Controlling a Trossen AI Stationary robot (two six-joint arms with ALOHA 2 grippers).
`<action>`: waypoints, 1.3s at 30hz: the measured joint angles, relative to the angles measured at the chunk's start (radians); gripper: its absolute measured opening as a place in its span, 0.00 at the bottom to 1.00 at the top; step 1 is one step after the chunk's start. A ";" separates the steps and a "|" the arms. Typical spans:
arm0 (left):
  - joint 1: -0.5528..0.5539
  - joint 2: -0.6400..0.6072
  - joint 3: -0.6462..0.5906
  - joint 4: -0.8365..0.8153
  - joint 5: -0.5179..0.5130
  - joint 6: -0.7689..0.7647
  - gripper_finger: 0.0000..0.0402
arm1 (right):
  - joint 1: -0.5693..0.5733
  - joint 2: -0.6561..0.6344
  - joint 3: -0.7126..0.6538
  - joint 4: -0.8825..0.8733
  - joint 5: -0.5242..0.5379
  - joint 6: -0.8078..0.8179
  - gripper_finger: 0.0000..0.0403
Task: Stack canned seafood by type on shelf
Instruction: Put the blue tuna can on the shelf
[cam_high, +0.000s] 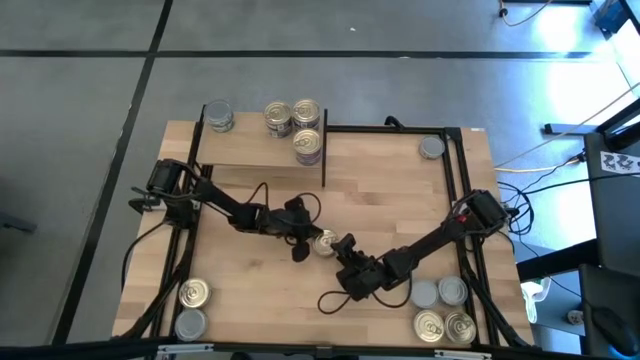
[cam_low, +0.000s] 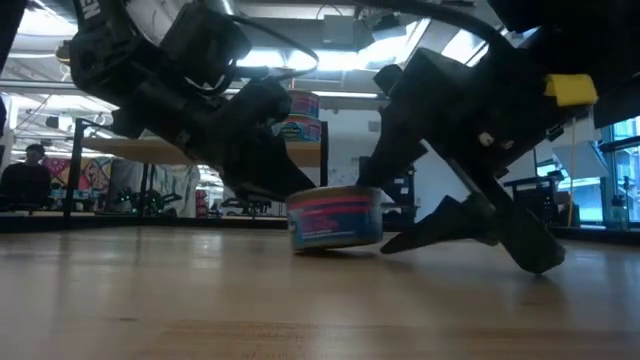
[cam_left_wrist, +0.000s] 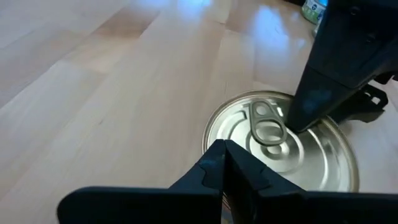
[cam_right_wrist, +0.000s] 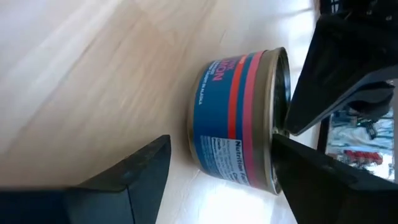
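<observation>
High view: 4 tins (cam_high: 293, 118) on shelf (cam_high: 258, 152) | left fingers (cam_left_wrist: 224, 174) pressed together | right fingers (cam_right_wrist: 140, 171) spread

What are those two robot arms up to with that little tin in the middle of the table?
Both arms meet at one blue-and-red tin standing mid-table. The left gripper, jaws shut, presses down on its pull-tab top, while the right gripper sits beside it with open jaws, the tin between them but not yet clamped. Three tins and a grey-topped one already stand on the shelf; others wait at the table's corners.
</observation>
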 joint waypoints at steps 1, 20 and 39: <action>0.003 0.000 -0.003 0.003 0.000 -0.005 0.02 | -0.003 0.001 0.000 0.006 0.001 -0.008 0.68; 0.013 0.000 -0.016 0.011 -0.013 -0.019 0.02 | -0.081 0.009 0.000 0.145 -0.005 -0.033 0.68; 0.009 0.003 -0.023 0.000 0.012 -0.002 0.04 | -0.103 0.007 -0.002 0.165 -0.101 0.191 0.45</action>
